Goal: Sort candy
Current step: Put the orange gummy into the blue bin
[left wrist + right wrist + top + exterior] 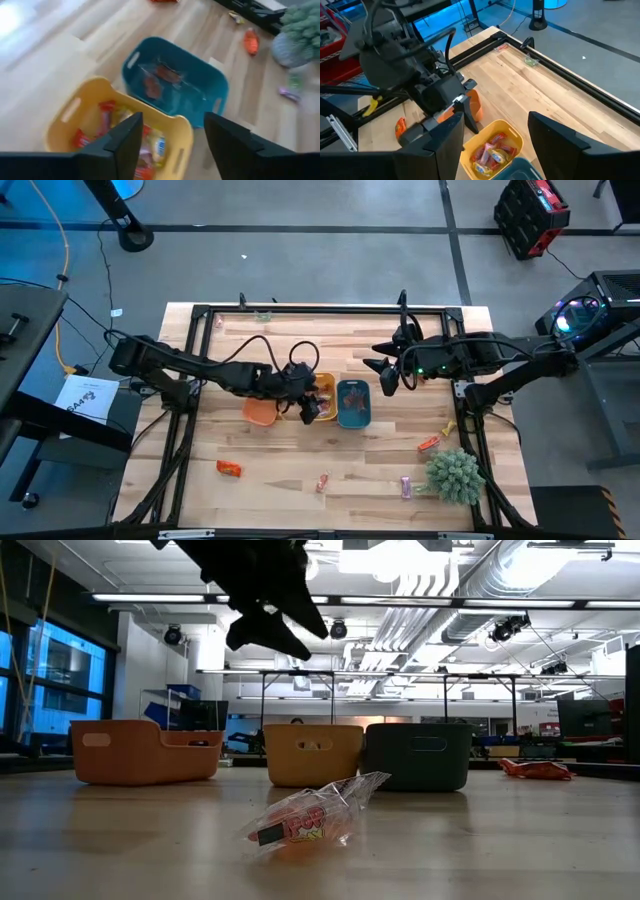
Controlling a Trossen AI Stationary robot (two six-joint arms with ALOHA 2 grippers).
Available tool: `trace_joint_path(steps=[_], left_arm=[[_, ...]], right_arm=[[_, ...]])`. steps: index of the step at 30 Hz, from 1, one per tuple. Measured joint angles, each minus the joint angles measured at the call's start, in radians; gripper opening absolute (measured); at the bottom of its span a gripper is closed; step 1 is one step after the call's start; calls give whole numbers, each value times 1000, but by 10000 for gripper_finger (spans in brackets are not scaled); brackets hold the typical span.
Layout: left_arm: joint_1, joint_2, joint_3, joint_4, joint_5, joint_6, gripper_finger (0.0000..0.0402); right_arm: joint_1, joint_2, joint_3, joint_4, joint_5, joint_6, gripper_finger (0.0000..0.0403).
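Small wrapped candies lie loose on the table: an orange one (229, 468), a red one (323, 481), a pink-purple one (407, 486), an orange-red one (429, 443) and a yellow one (450, 427). More candy (150, 145) lies in the yellow tray (325, 388), and some candy (161, 80) in the teal tray (355, 417). My left gripper (312, 408) hovers open over the yellow tray (65, 120), holding nothing. My right gripper (385, 377) is open and empty, above the table just beyond the teal tray's far end. In the low view one clear-wrapped candy (310, 820) lies nearest the camera.
An orange tray (260, 412) stands left of the yellow one. A spiky green plant ball (455, 475) sits near the table's right near corner. Two small wrapped bits (265, 314) lie by the far edge. A black frame (300, 308) rims the table.
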Motion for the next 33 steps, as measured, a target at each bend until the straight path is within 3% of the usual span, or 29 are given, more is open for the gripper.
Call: trace_joint_path(steps=[4,9,12,18,25,33], left_arm=[[-2,-39,0,7,149,-32,236],[-96,-130,0,-5,221,-3,240],[-190,-164,2,-20,168,49,239],[-352,-100,2,-170,-55,98,237],[-429,-39,1,-244,-69,-89,236],[-445,-107,1,-279,-118,-209,236]], right_arm=[[0,11,0,2,-41,13,215],[15,73,0,10,-244,55,215],[50,133,0,5,-310,52,215],[125,253,0,4,-332,62,215],[215,456,0,47,-560,-3,215],[220,711,-1,324,-838,-47,215]])
